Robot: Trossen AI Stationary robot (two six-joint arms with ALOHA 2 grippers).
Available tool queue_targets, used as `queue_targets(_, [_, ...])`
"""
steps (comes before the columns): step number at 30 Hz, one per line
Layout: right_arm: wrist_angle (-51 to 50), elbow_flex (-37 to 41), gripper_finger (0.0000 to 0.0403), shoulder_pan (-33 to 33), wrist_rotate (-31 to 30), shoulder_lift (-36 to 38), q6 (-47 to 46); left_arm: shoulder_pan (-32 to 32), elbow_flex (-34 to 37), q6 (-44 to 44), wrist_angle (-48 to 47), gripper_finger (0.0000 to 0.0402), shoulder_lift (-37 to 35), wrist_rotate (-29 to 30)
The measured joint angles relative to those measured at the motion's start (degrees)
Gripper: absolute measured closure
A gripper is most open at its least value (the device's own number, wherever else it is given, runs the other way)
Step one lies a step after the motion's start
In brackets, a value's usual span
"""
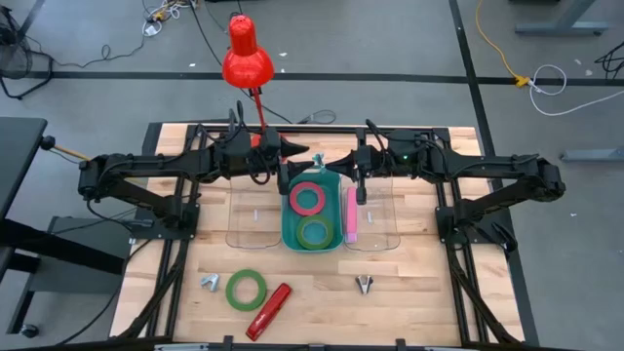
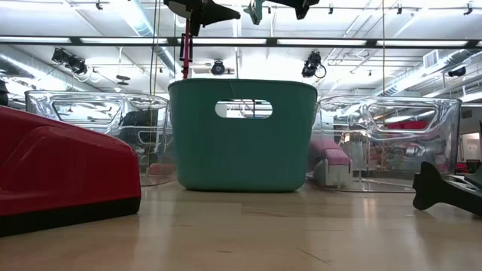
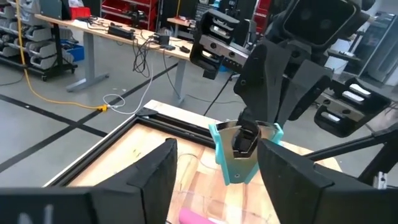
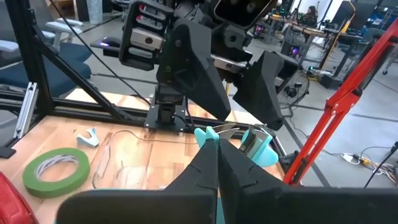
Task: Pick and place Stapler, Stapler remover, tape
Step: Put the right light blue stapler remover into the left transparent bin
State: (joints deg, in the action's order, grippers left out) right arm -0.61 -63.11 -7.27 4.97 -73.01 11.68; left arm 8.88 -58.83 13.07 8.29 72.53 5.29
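Observation:
My right gripper (image 1: 334, 168) is shut on a teal staple remover (image 1: 317, 161), high above the far rim of the teal basket (image 1: 289, 226). My left gripper (image 1: 298, 148) faces it from the left, open and empty; the remover (image 3: 239, 155) shows between its fingers, farther off. The basket holds a pink tape ring (image 1: 307, 198) and a green tape ring (image 1: 314, 234). A green tape roll (image 1: 246, 290), a red stapler (image 1: 269, 310) and two staple removers (image 1: 210, 283) (image 1: 364, 284) lie flat on the near table. My right gripper pinches the teal staple remover between its two shut fingers at one end (image 4: 208, 135), with the teal wings and metal jaws sticking out past the fingertips. The fingers come roughly level from the table's right. The remover is lifted clear, above the basket.
Clear plastic bins stand on both sides of the basket, left (image 1: 255, 210) and right (image 1: 378, 210); the right one holds a pink stapler (image 1: 351, 214). A red lamp (image 1: 247, 60) stands behind the table's far edge. Black frame rails run along the table's sides.

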Motion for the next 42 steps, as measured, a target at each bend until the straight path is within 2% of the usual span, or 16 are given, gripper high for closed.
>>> queue_targets(8, [0.03, 0.0, 0.0403, 0.0, 0.05, 0.0, 2.56, 0.07, -0.02, 3.04, -0.17, 0.02, 1.46, -0.84])
queue_targets(19, [-0.36, 0.0, 0.0403, 0.0, 0.61, 0.0, 2.37, 0.07, 0.0, 2.85, 0.64, 0.0229, 2.12, -0.73])
queue_targets(42, [-0.34, 0.0, 0.0403, -0.02, 0.59, 0.0, 2.55, 0.07, 0.0, 2.59, 0.79, 0.0367, 2.12, -0.65])
